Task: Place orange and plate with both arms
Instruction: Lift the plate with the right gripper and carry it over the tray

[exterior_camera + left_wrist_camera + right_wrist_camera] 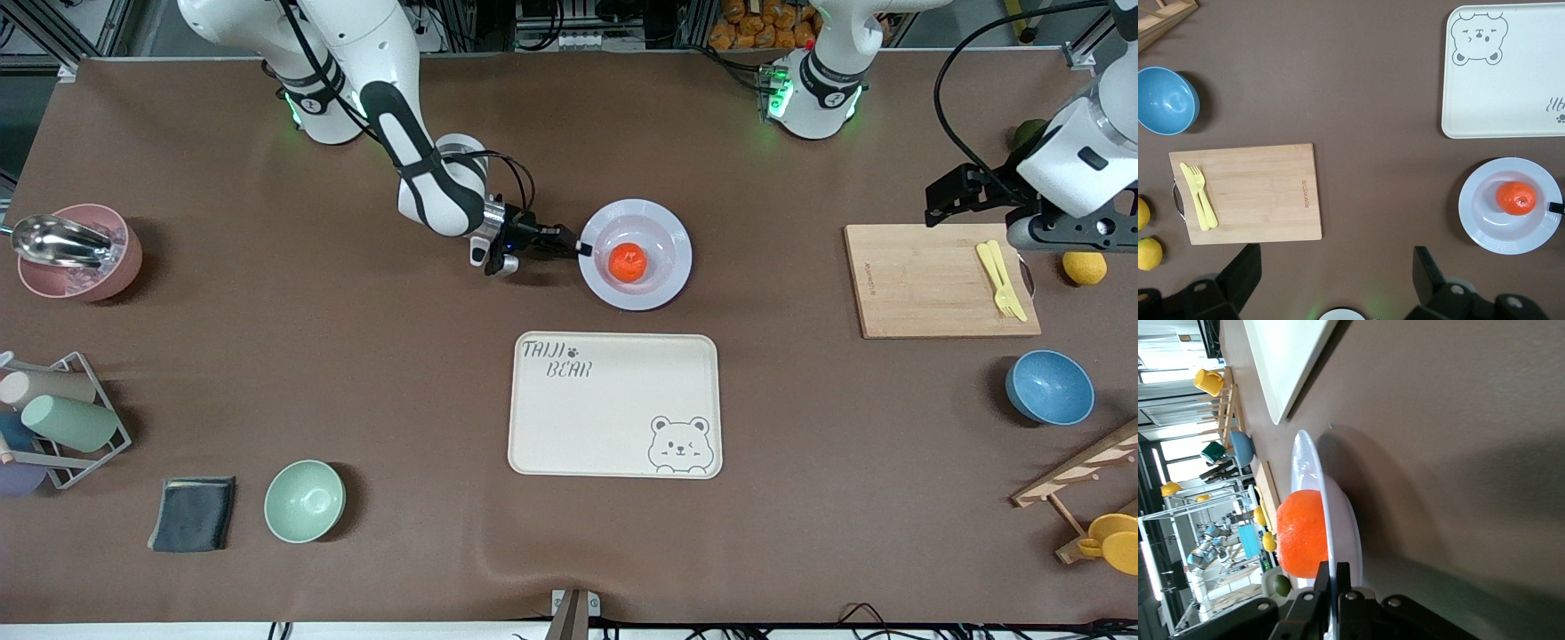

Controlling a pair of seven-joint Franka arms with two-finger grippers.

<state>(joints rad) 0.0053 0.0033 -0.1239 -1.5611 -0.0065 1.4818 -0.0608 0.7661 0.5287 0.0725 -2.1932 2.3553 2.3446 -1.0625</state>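
Near the middle of the desk, a little toward the robots' edge, the plate (635, 254) lies flat with the orange (628, 262) sitting in its well. The right gripper (580, 248) is at the plate's rim on the side toward the right arm's end of the desk, and the right wrist view shows its fingers (1331, 587) pinched together on that thin rim, one above and one below.

The step in hand looks like the grasp of the plate: the orange is already on it, and the plate is not yet on the tray (614, 405), which I take to be the goal. The tray lies just nearer the front camera than the plate, with a strip of bare desk between them.

The next move calls for a level lift, since the orange rests loose and could roll off if the plate tips from a one-sided hold. The plate must rise enough to clear the tray's raised edge before crossing it.

Room is generous: the tray is bare apart from its print, and nothing stands between plate and tray. The cutting board (941, 281), with a yellow fork (1001, 277) on it, lies well apart toward the left arm's end.

The left gripper (1335, 270) waits over the desk at the cutting board's edge, its fingers wide apart and holding nothing.
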